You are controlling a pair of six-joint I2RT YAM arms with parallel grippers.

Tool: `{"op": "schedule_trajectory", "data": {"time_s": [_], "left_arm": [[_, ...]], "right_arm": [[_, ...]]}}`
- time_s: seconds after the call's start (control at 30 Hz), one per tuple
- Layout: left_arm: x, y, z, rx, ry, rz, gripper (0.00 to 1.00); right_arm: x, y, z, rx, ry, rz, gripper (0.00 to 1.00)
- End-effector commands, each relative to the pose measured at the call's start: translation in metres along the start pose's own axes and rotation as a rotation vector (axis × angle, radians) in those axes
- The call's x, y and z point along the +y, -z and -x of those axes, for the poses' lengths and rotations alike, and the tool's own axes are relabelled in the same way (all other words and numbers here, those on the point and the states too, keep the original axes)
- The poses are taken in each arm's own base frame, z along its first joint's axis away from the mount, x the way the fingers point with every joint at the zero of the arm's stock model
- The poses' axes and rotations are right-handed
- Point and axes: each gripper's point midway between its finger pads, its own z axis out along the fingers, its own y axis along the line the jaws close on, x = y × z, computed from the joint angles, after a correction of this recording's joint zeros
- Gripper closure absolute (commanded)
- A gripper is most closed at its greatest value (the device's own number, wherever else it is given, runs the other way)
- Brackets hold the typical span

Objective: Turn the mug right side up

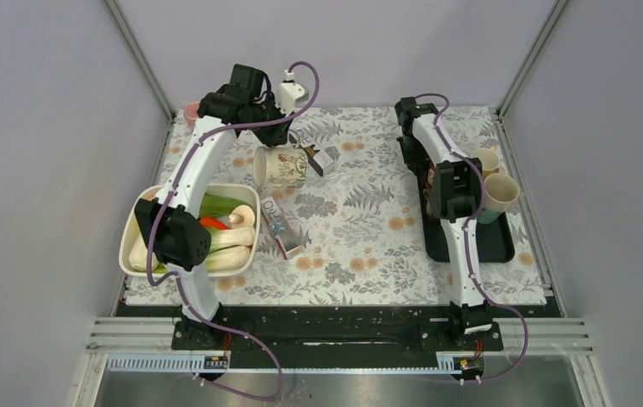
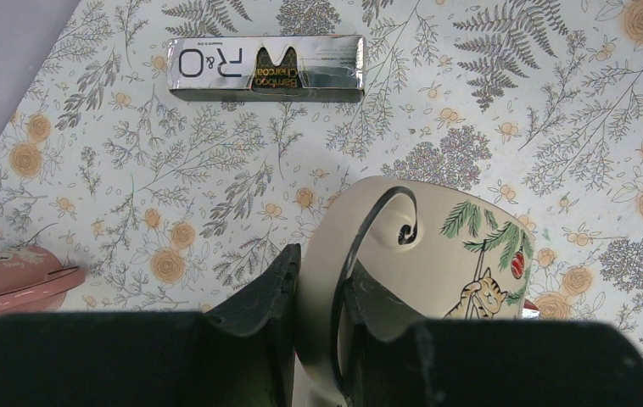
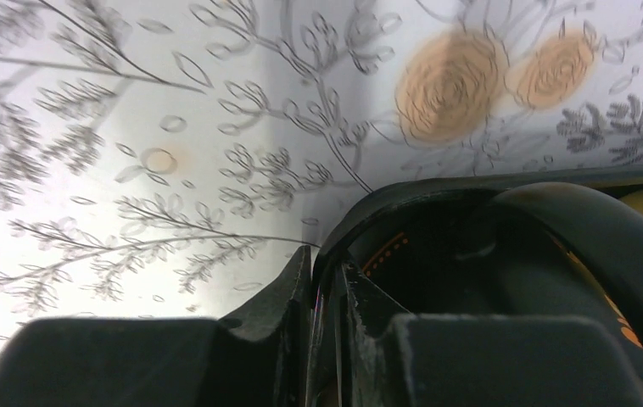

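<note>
The mug is cream with a cat and pine branches printed on it. It is held on its side over the floral mat, mouth to the left. My left gripper is shut on its curled handle. In the left wrist view the handle sits between the fingers and the mug hangs to the right. I cannot tell whether it touches the mat. My right gripper is low at the left edge of the black tray. In the right wrist view it is shut on the tray's rim.
A silver R&O box lies on the mat in front of the mug, and another shows in the left wrist view. A white basin of vegetables stands at the left. Beige cups stand on the tray. A pink object lies at the back left.
</note>
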Motion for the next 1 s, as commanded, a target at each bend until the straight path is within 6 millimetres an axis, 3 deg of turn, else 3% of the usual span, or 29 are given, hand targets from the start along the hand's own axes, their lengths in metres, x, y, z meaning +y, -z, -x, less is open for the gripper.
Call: {"op": "schedule_trajectory", "data": {"time_s": [0.0,0.13,0.2,0.23,0.3,0.43,0.5,0.6,0.77,0.87,0.93,0.97], "left_arm": [[0.009,0.034,0.045,-0.160,-0.061,0.067,1.00],[0.009,0.034,0.045,-0.160,-0.057,0.066,1.00],[0.009,0.033,0.047,-0.165,-0.052,0.062,1.00],[0.009,0.033,0.047,-0.166,-0.048,0.059,1.00],[0.007,0.034,0.049,-0.171,-0.043,0.053,1.00],[0.004,0.037,0.051,-0.183,-0.038,0.044,1.00],[0.003,0.038,0.052,-0.188,-0.035,0.039,1.00],[0.000,0.044,0.056,-0.204,-0.031,0.038,1.00],[-0.014,0.062,0.065,-0.244,-0.029,-0.007,1.00],[-0.026,0.076,0.073,-0.279,-0.029,-0.044,1.00],[-0.034,0.086,0.080,-0.304,-0.024,-0.065,1.00],[-0.038,0.090,0.082,-0.314,-0.024,-0.075,1.00]], "right_arm": [[0.009,0.026,0.048,-0.171,0.066,0.007,1.00],[0.015,0.027,0.056,-0.202,0.042,0.038,1.00],[0.022,0.029,0.059,-0.217,0.042,0.055,0.94],[0.025,0.031,0.059,-0.222,0.050,0.062,0.90],[0.031,0.037,0.058,-0.226,0.062,0.088,0.71],[0.034,0.064,0.059,-0.260,0.056,0.125,0.39],[0.033,0.089,0.062,-0.302,0.050,0.150,0.24],[0.033,0.134,0.068,-0.388,0.053,0.181,0.11],[0.046,0.222,0.056,-0.537,0.122,0.264,0.10],[0.085,0.283,0.027,-0.655,0.216,0.496,0.08],[0.115,0.316,0.004,-0.764,0.255,0.673,0.01],[0.131,0.316,-0.013,-0.785,0.269,0.741,0.01]]}}
